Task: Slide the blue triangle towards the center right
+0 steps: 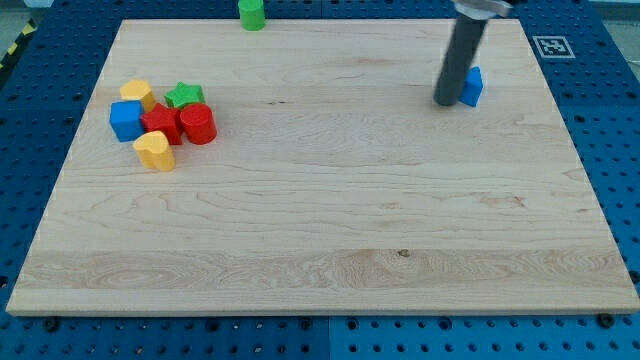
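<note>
On a pale wooden board, ringed by blue pegboard, the blue triangle is seen near the view's top right, partly hidden. My tip is set touching its left side, grasping nothing. Other blocks are clustered at far left.

Dark rod upright, my tip down — upper right

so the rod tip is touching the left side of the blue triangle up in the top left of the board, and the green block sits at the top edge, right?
Not quite: the blue triangle is in the top right of the board, not the top left, as the camera view shows. The rest holds: my tip is against the triangle's left side, and the green block sits at the top edge.
</note>
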{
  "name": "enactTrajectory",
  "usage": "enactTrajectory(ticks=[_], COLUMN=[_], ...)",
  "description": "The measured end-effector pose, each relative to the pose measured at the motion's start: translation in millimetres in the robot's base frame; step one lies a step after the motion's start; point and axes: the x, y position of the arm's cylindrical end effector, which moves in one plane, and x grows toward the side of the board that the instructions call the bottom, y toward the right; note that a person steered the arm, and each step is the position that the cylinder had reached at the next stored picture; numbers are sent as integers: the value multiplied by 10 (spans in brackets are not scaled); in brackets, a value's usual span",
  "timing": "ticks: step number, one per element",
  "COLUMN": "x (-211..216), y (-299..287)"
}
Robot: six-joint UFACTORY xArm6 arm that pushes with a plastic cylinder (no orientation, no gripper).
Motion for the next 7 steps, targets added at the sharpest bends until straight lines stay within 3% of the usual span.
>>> enactTrajectory(ticks=[1, 2, 3, 5, 7], x=[-216, -328, -125, 281, -182], y=[-217, 494, 939, 1059, 804])
